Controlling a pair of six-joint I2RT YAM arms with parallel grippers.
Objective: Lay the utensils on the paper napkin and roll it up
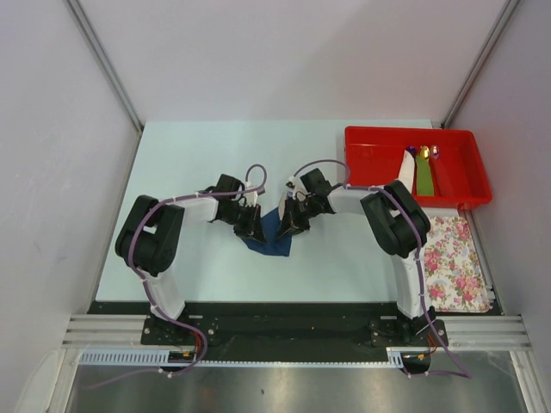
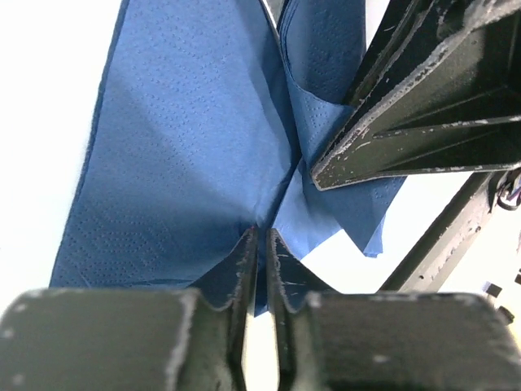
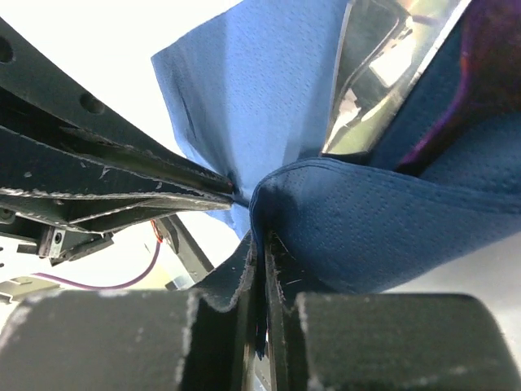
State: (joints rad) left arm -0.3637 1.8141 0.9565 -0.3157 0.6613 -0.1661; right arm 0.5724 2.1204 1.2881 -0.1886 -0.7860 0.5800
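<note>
The dark navy paper napkin (image 1: 274,237) lies at the table's middle, between both grippers. My left gripper (image 1: 255,225) is shut on a fold of the napkin (image 2: 195,147); its fingertips (image 2: 251,248) pinch the paper. My right gripper (image 1: 289,222) is shut on another fold of the napkin (image 3: 383,220), close against the left one, whose black fingers (image 3: 114,175) show beside it. A shiny metal utensil (image 3: 383,73) shows inside the napkin's fold in the right wrist view. Other utensils (image 1: 424,153) lie in the red tray.
A red tray (image 1: 379,155) stands at the back right with a green strip (image 1: 425,176) and a white piece in it. A pink-flowered white cloth (image 1: 456,262) lies at the right front. The table edge and grey walls surround the work area.
</note>
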